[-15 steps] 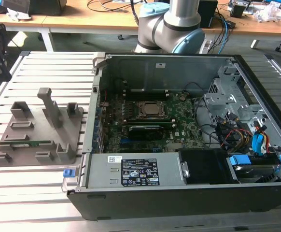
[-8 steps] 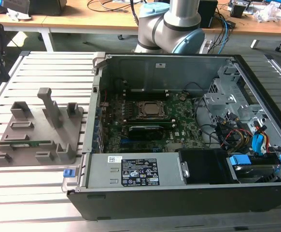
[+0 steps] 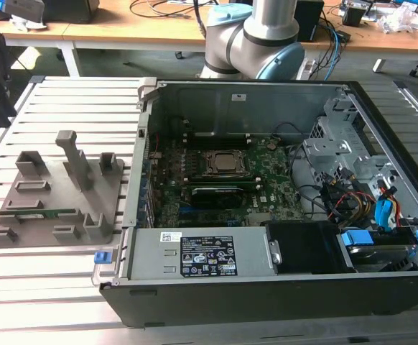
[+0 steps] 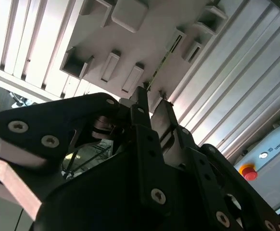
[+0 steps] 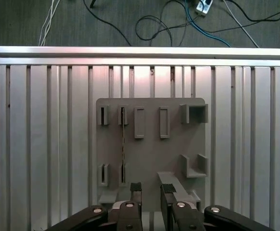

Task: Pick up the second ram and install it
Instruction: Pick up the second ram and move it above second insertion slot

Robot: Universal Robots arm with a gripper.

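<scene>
I have the gripper [image 5: 152, 188] hanging over the grey fixture plate [image 5: 149, 154]. Its fingers [image 5: 136, 188] are spread and the gap between them is bare, pinching nothing. The second ram [image 5: 123, 142] stands on edge in the plate, a thin green strip running between 2 slotted holders. That is the 2nd pair in from 1 side of the plate. The gripper is over the plate's edge, near the second ram but apart from it.

In the second wrist view the gripper [image 4: 153, 95] points its tips toward the plate [image 4: 145, 29]. A thin dark line past them is probably the second ram [image 4: 165, 57]; it's hard to make out there.

In the exterior view the plate [image 3: 62, 198] lies on the slatted table [image 3: 65, 100], to the exterior view's left of the open computer case [image 3: 266, 295]. The second ram [image 3: 51, 213] shows as a green strip low on the plate. The motherboard [image 3: 266, 180] lies flat inside the case. The arm [image 3: 256, 36] base stands behind the case.
</scene>
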